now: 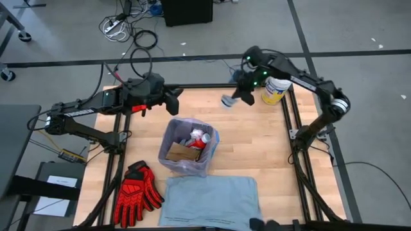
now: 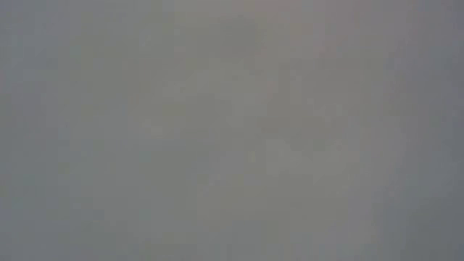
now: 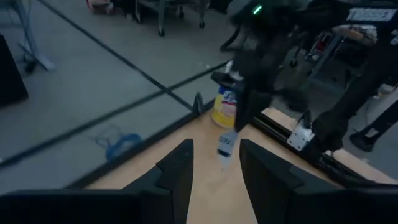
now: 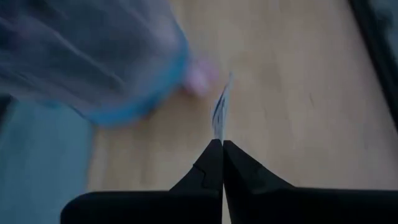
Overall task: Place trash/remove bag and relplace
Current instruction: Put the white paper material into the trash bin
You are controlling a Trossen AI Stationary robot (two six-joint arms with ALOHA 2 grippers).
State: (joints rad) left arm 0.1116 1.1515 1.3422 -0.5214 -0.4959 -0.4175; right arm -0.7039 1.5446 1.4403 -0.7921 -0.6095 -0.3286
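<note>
I am holding the right gripper (image 1: 232,100) up at the far side of the table (image 1: 276,147), just beside the yellow tub (image 1: 275,90), with its jaws pressed together on a thin scrap of paper (image 1: 227,101) that is sticking out past the fingertips. In the right wrist view the two dark fingers (image 4: 205,171) are meeting with almost no gap, and the scrap (image 4: 221,112) is standing edge-on straight ahead of them above the wood. Beyond the tips and off to one side the lined bin (image 4: 93,59) is showing as a blurred lavender mass with a blue edge, well apart from the jaws. From above, the bin (image 1: 188,147) is standing near the middle of the table with the pink-lavender bag (image 1: 172,138) folded over its rim, and inside it I am seeing a red bottle (image 1: 202,138) with a whitish end, some white paper (image 1: 194,135) and a brown cardboard piece (image 1: 183,153). The grey-blue liner (image 1: 209,200) is lying flat on the near side of the bin, with the red gloves (image 1: 136,194) beside it. I am keeping the left gripper (image 1: 172,98) at the far left of the table, jaws apart and holding nothing; its wrist view is looking between its fingers (image 3: 177,171) at the right arm (image 3: 261,56), the scrap (image 3: 225,146) and the tub (image 3: 225,106). The low view is showing only grey.
</note>
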